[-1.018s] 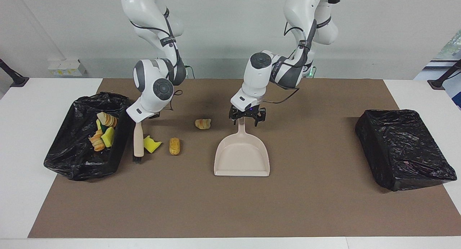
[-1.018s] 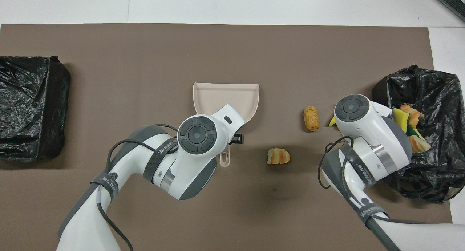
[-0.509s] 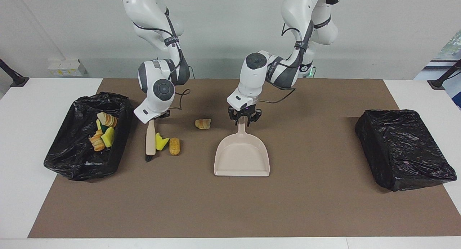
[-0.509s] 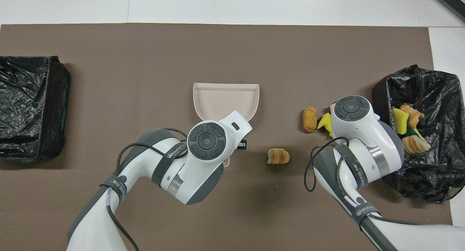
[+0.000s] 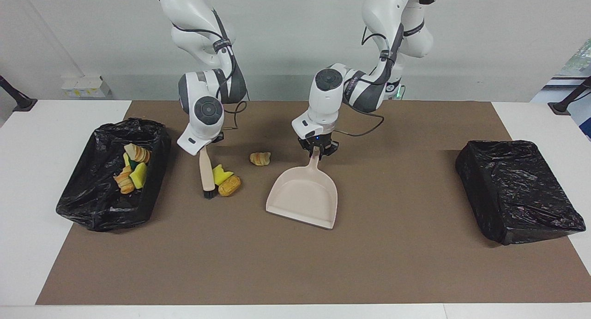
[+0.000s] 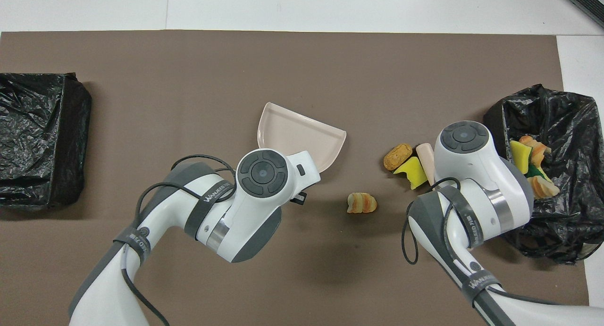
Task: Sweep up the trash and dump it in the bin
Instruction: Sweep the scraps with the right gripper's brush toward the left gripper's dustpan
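Left tool (image 5: 317, 151): clenched on dustpan (image 5: 302, 198) handle. Right tool (image 5: 202, 149): clenched on brush (image 5: 206, 173). Trash: sponge scrap (image 5: 221, 174) and bread piece (image 5: 229, 185) touching brush; croissant (image 5: 260, 158) between tools, unswept. Risk: pan mouth angled off, scraps slide past; croissant missed.

A big brown mat (image 5: 295, 263) covers most of the white table (image 5: 27, 171); a beige dustpan (image 5: 304, 196) lies near the middle of the mat, turned a little askew; a beige brush (image 5: 205, 171) with black bristles stands toward the right arm's end; a lump wrapped in black plastic (image 5: 517, 189) sits at the left arm's end, top covered over.
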Controlling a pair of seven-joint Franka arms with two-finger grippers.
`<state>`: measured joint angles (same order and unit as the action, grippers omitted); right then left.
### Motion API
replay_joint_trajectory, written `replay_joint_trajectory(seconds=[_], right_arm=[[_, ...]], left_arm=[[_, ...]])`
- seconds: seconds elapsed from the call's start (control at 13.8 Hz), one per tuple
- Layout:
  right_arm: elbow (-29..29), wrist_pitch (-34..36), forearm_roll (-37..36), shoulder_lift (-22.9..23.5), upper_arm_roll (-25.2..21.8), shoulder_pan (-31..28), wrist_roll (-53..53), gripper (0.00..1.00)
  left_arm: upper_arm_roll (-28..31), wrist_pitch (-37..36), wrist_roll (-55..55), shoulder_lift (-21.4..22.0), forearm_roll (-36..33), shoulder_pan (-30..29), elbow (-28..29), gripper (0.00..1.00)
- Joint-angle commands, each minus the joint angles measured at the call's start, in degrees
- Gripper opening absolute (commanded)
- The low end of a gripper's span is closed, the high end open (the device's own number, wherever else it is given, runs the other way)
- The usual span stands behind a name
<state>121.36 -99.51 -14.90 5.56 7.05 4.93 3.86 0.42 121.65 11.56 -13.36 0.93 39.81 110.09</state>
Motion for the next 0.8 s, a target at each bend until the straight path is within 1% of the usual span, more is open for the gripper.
replay_joint_trajectory(seconds=[0.0, 0.07, 0.15, 0.29, 0.51, 0.65, 0.73], right_arm=[[0.4, 0.3, 1.5, -1.9, 0.3, -0.3, -4.6, 0.00], [0.2, -0.9, 0.7, -1.5, 0.2, -0.4, -5.6, 0.00], [0.2, -3.0, 0.7, -1.3, 0.2, -0.6, -5.5, 0.00], [0.5, -3.1, 0.7, -1.3, 0.2, -1.2, -5.5, 0.00], [1.5, 0.3, 0.7, -2.5, 0.3, -0.3, -5.6, 0.00], [3.5, -0.7, 0.7, -3.6, 0.3, -0.3, -3.6, 0.00], [4.2, -1.8, 1.0, -3.8, 0.2, -0.4, -0.8, 0.00]], left_arm=[[0.1, -8.2, -5.6, 4.5, -6.0, -0.2, 0.8, 0.00], [0.0, -10.7, -8.6, 5.0, -7.7, -0.1, 0.8, 0.00], [0.1, -12.5, -14.1, 5.2, -7.9, -0.1, 0.8, 0.00], [0.1, -15.6, -24.8, 5.5, -8.1, -0.4, 0.8, 0.00], [0.1, -15.8, -34.6, 5.9, -8.6, -0.5, 1.2, 0.00], [0.1, -16.1, -40.9, 6.0, -8.8, -0.5, 1.4, 0.00], [0.1, -16.6, -45.0, 6.1, -9.3, -0.5, 1.4, 0.00]])
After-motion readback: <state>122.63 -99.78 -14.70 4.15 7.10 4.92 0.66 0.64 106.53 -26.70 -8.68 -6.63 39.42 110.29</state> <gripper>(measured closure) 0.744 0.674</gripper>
